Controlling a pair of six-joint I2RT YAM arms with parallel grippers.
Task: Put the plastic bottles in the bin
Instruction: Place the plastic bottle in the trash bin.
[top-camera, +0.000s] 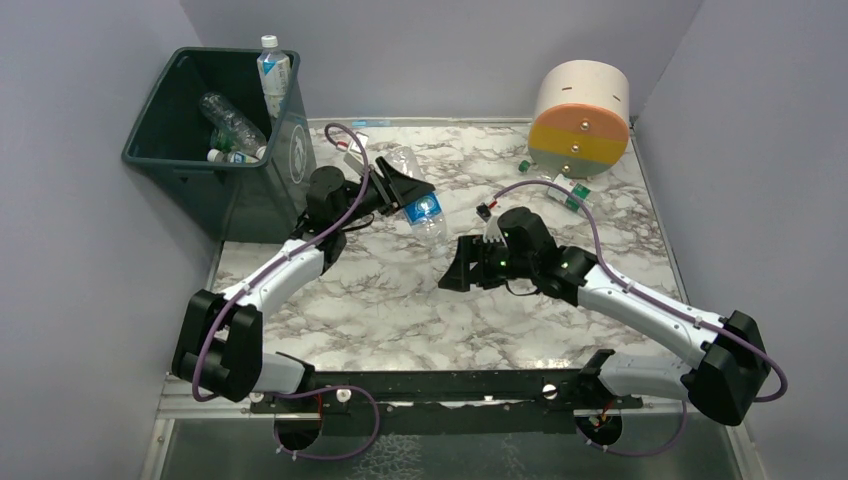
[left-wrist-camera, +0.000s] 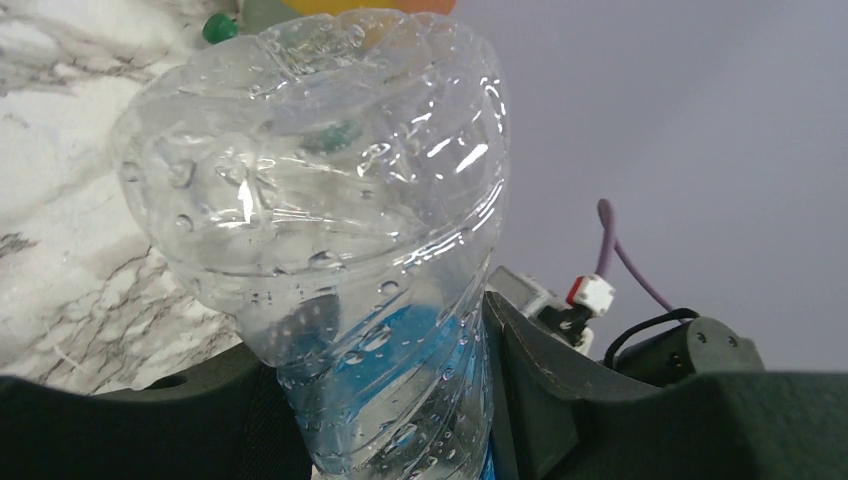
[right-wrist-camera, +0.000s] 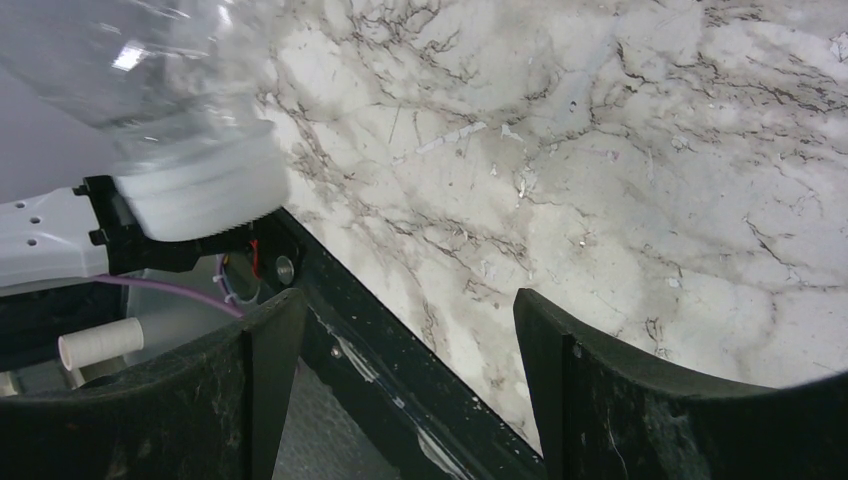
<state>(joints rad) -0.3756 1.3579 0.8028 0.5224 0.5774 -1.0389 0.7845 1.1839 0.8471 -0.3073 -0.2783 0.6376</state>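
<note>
A: Marble tabletop (top-camera: 380, 300) below, where is the clear bottle (top-camera: 428, 212) held?
B: Pinched by the left gripper (top-camera: 400, 188), near the bin (top-camera: 290, 150). It should be lifted over the rim before release; the right gripper (top-camera: 462, 272) is spread, empty.

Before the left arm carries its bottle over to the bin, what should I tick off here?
1. Left gripper shut on the clear blue-label bottle: ok.
2. Right gripper open, holding nothing: ok.
3. Right gripper apart from the held bottle: ok.
4. Bin open-topped, with room above the bottles inside: ok.
5. Tall bottle standing at the bin's right rim stays out of the drop path: cannot tell.
6. Grip firm enough for the swing: cannot tell.
</note>
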